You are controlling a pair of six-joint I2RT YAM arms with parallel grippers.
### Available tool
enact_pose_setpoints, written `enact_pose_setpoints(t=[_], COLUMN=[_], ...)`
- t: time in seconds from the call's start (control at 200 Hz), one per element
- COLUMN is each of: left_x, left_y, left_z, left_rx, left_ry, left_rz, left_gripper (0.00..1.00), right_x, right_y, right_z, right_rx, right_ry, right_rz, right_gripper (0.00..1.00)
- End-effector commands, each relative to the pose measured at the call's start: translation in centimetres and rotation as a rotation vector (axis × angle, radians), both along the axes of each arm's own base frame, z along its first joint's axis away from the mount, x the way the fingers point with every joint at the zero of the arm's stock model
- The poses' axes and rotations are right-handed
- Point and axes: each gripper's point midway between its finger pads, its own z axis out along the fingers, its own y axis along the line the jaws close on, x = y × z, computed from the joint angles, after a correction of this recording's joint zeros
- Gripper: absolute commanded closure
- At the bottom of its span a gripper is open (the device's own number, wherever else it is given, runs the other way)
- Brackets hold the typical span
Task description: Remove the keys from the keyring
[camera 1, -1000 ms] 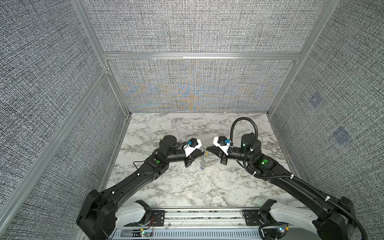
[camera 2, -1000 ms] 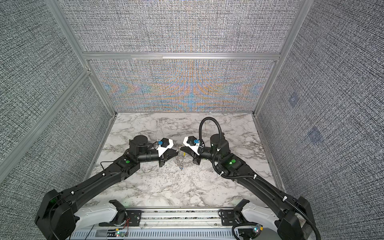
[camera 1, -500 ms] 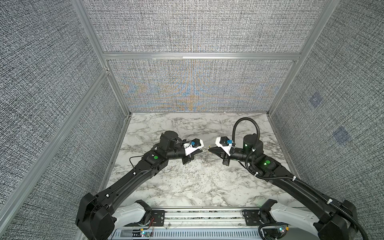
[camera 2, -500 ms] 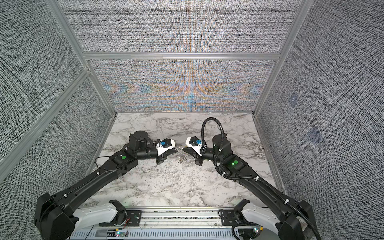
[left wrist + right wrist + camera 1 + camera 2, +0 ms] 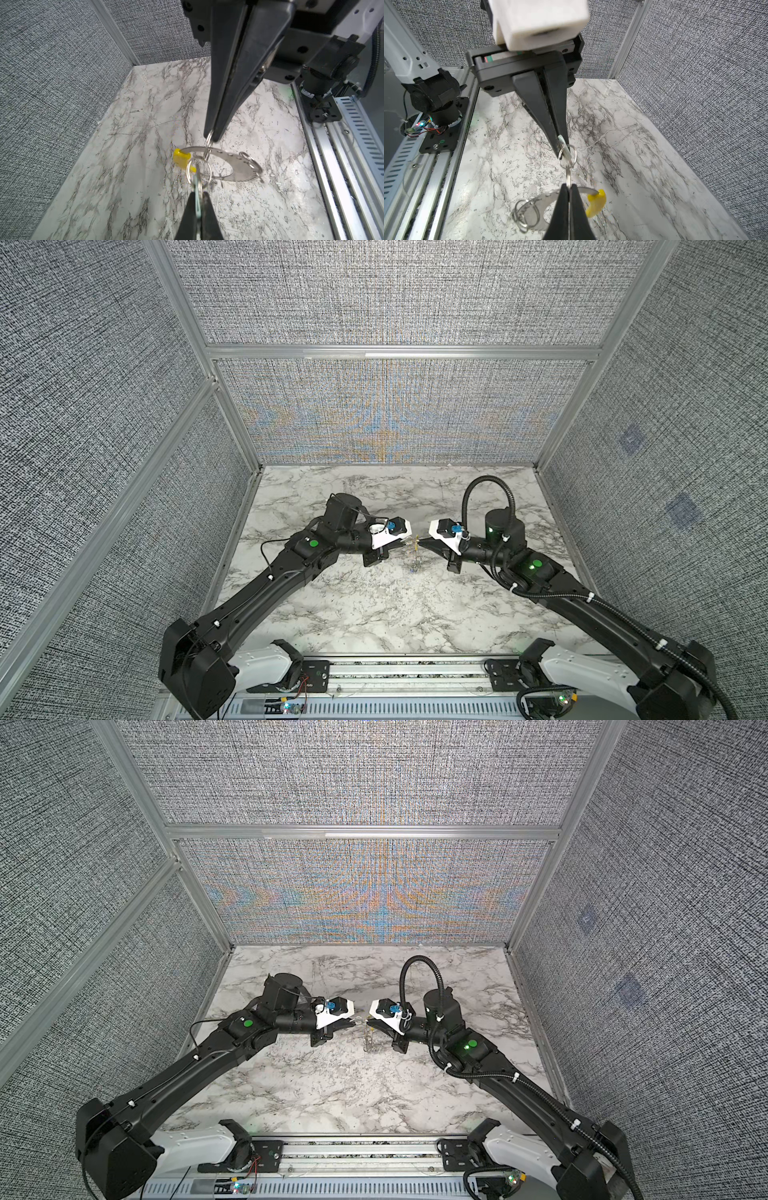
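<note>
Both grippers meet tip to tip above the middle of the marble table. My left gripper [image 5: 198, 194] [image 5: 408, 541] is shut on a pale silvery key [image 5: 197, 185] [image 5: 561, 138]. A split ring [image 5: 199, 170] runs through that key. My right gripper [image 5: 568, 187] [image 5: 420, 540] is shut on a second small ring [image 5: 568, 174] linked to the first. Below them hangs the keyring [image 5: 228, 154] [image 5: 542, 199] [image 5: 415, 562], a flat grey curve with a yellow sleeve [image 5: 181, 159] [image 5: 596, 202] at one end. More small rings [image 5: 525, 214] hang at its other end.
Grey fabric walls with aluminium posts [image 5: 232, 439] enclose the marble table [image 5: 374, 614] on three sides. An aluminium rail [image 5: 395, 672] with both arm bases runs along the front edge.
The left wrist has risen and turned a little, and the right arm has eased slightly right. Both grippers stay shut with the keyring hanging between them.
</note>
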Motion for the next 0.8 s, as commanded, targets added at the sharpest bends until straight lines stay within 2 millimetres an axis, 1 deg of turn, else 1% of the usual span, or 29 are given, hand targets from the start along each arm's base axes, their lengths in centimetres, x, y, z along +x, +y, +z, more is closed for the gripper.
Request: enact_pose_setpoints(t=[0.0,0.16,0.29,0.455,0.685,0.795], left_x=[-0.1,0.1,-0.2,-0.6,-0.8,-0.7], left_y=[0.4,0.4,0.1,-0.2,-0.2,-0.1], left_z=[-0.4,-0.4,-0.2,-0.2,-0.4,-0.7], left_rx=[0.044,0.069,0.065,0.064,0.091,0.112], left_ry=[-0.011,-0.022,-0.003,0.042,0.071,0.074], left_rz=[-0.014,-0.028,-0.055,-0.083,-0.099,-0.095], left_gripper=[1.0,1.0,1.0,0.99,0.98,0.96], right_x=[-0.2,-0.3,0.0,0.4,0.0,-0.5], right_y=[-0.4,-0.7,-0.9,-0.8,-0.9,-1.0], right_z=[-0.7,-1.2,-1.5,-1.2,-2.1,-2.1], right_rx=[-0.061,-0.105,-0.123,-0.124,-0.174,-0.186], right_ry=[-0.022,-0.032,-0.047,-0.073,-0.109,-0.126], right_rz=[0.01,0.013,-0.004,-0.012,0.026,0.053], right_gripper=[1.0,1.0,1.0,1.0,1.0,1.0])
